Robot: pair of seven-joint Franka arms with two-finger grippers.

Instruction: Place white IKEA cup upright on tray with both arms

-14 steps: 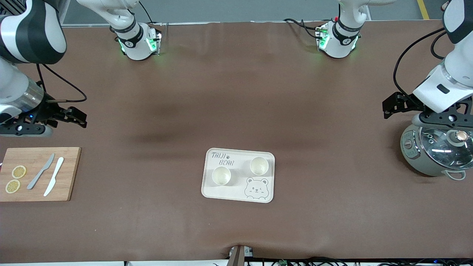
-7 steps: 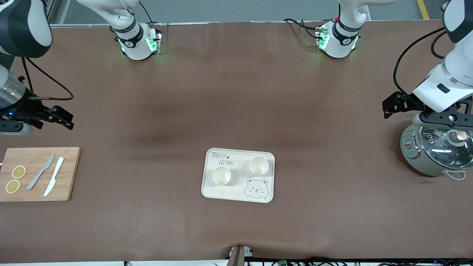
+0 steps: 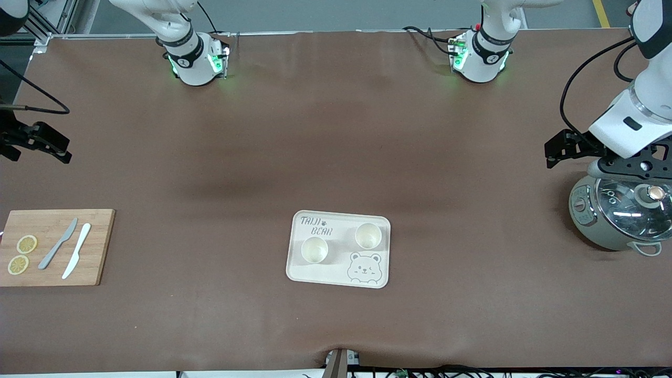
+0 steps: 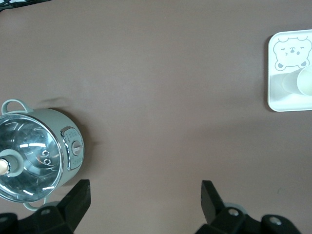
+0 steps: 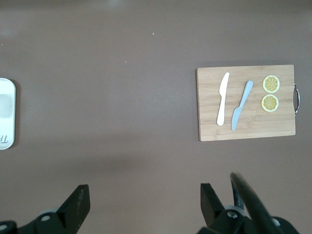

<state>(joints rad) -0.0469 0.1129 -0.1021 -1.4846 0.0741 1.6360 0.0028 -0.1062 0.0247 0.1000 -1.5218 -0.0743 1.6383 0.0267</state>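
From the front camera, the cream tray (image 3: 338,249) lies on the brown table (image 3: 336,157) about midway between the two arms' ends, nearer the camera than the middle of the table. Two white cups (image 3: 315,249) (image 3: 368,235) stand upright on it, mouths up, apart from each other, beside the bear drawing and the lettering. At the right arm's end a bamboo cutting board (image 3: 55,247) carries a grey knife (image 3: 58,243), a white knife (image 3: 76,250) and two lemon slices (image 3: 22,254). At the left arm's end sits a grey pot (image 3: 617,218) with a glass lid. The left gripper (image 3: 598,157) hangs over the table just beside the pot; the right gripper (image 3: 31,142) is at the table's edge, above the board's end, mostly cut off here.

In the left wrist view, the left gripper (image 4: 144,197) has its fingers (image 4: 78,197) spread wide with nothing between them, over bare table; the pot (image 4: 36,156) and a corner of the tray (image 4: 287,73) show.

In the right wrist view, the right gripper (image 5: 144,202) also seems spread and empty, its fingers (image 5: 78,202) only partly visible; the board (image 5: 246,102) and the tray's edge (image 5: 7,114) appear.
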